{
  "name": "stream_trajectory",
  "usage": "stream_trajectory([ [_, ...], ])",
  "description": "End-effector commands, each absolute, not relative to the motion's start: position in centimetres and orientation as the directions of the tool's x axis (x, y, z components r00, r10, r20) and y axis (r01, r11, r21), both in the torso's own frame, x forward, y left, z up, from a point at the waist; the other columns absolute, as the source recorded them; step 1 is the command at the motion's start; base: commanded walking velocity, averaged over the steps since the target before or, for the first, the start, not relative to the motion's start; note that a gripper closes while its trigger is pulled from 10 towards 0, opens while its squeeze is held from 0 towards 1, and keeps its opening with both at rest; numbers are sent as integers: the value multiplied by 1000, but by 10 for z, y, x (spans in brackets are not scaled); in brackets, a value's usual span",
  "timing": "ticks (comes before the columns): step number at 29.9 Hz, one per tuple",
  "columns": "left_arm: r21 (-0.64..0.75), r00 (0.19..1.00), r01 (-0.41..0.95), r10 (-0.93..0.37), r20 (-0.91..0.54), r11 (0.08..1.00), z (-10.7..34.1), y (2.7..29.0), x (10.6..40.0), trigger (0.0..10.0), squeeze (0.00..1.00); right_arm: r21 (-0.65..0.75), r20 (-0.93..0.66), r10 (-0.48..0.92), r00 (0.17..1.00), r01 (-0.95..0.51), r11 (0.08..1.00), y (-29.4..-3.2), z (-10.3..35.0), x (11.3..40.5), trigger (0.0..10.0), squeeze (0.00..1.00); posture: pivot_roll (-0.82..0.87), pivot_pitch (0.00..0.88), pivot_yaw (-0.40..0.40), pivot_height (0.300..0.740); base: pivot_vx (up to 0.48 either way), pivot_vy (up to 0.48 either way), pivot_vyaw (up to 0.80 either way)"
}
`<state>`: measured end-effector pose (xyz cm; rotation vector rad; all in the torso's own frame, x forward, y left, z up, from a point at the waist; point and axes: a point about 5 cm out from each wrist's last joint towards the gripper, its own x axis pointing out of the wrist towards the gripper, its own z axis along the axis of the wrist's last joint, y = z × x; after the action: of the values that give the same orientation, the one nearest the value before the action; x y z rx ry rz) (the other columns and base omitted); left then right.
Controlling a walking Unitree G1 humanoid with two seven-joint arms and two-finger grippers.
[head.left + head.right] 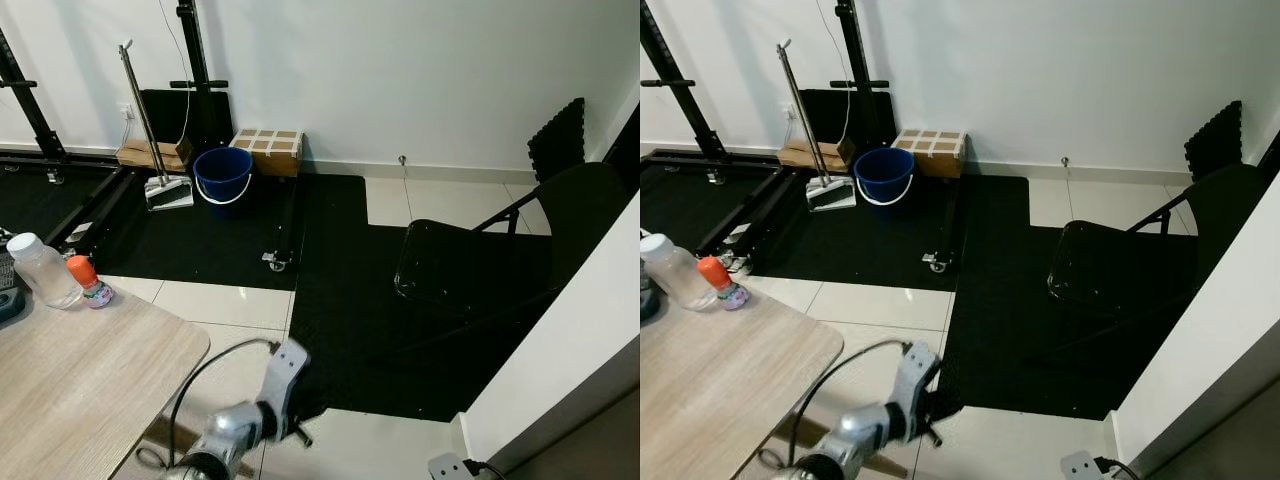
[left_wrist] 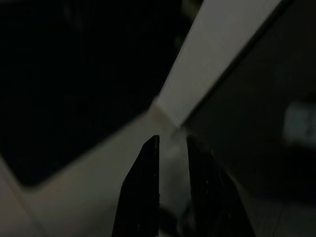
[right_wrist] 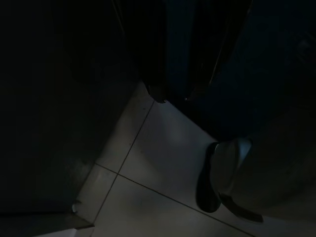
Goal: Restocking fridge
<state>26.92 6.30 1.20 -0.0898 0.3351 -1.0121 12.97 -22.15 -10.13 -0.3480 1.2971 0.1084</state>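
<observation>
- The stuff to restock looks like it's sitting at the far left corner of the wooden tabletop (image 1: 90,380): a clear plastic bottle with a white cap (image 1: 42,270), and touching it on the right, a small bottle with an orange cap (image 1: 88,281).
- No fridge anywhere I can spot. Ahead is tiled floor with black floor mats (image 1: 340,300), a black folding chair (image 1: 480,260) off to the right, and a blue bucket (image 1: 222,175) near the wall beside a cardboard box (image 1: 268,150).
- The left arm is low next to the tabletop edge, and in its wrist view the left gripper (image 2: 173,145) hangs over the floor with its two black fingers a little apart and nothing between them (so partly open and empty, I'd say).
- The right gripper (image 3: 173,96) is just a dark shape in its wrist view, so I can't tell if it's spread or closed.
- Handling guess: the clear bottle is probably light to medium, and thin plastic will be slick and squashy, so take it around the middle of the body, below the shoulder, with a gentle squeeze.
- The little one is light and tippy; pinch it low on the body, not by the cap.
- They touch, so reaching for one could easily knock the other over.
</observation>
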Motion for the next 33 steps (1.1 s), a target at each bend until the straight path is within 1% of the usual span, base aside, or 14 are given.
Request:
stream_trajectory([
  [1,-204,488,842,-866,-107,500,35,53,282,10000,0,-189,-955,-117,272,-256,948,-220,-102,129,10000,0,6,0,2,740,0,0,0],
  [9,-147,421,903,-901,111,404,82,35,297,10000,0,-186,-955,-114,274,-256,949,-218,-102,130,10000,0,9,0,1,740,0,0,0],
  [13,-89,418,908,-894,160,409,100,30,302,10000,0,-188,-954,-115,275,-255,949,-218,-102,130,10000,0,9,0,1,740,0,0,0],
  [14,-46,479,877,-858,185,479,113,33,311,10000,0,-189,-954,-117,275,-255,948,-218,-102,130,10000,0,9,0,1,740,0,0,0],
  [15,-46,479,877,-858,185,479,113,33,311,10000,0,-189,-954,-117,275,-255,948,-218,-102,130,10000,0,9,0,1,740,0,0,0],
  [17,-5,603,789,-772,201,615,126,43,326,10000,0,-190,-954,-117,275,-255,948,-218,-102,130,10000,0,10,0,3,740,0,0,0],
  [18,-5,603,789,-772,201,615,126,43,326,10000,0,-190,-954,-117,275,-255,948,-218,-102,130,10000,0,10,0,3,740,0,0,0],
  [19,33,698,696,-687,202,717,134,54,337,10000,0,-189,-955,-116,274,-255,948,-218,-102,129,10000,0,10,0,3,740,0,0,0],
  [22,32,731,654,-643,228,756,142,62,341,10000,0,-188,-955,-115,274,-254,949,-218,-102,129,10000,0,10,0,3,740,0,0,0],
  [24,118,772,585,-595,221,802,149,73,346,10000,0,-186,-955,-114,273,-255,949,-218,-103,128,10000,0,10,0,3,740,0,0,0],
  [29,217,874,376,-422,241,901,163,116,359,10000,0,-182,-956,-110,272,-254,950,-216,-103,127,10000,0,7,0,7,740,0,0,0],
  [30,229,891,334,-385,240,914,165,125,361,10000,94,-181,-956,-110,271,-254,950,-216,-103,127,10000,0,7,0,7,740,0,0,0],
  [31,229,891,334,-385,240,914,165,125,361,10000,94,-181,-956,-110,271,-254,950,-216,-103,127,10000,0,7,0,7,740,0,0,0],
  [33,244,915,254,-314,254,936,169,141,364,10000,1000,-181,-957,-110,269,-254,950,-216,-104,126,10000,0,6,0,9,740,0,0,0],
])
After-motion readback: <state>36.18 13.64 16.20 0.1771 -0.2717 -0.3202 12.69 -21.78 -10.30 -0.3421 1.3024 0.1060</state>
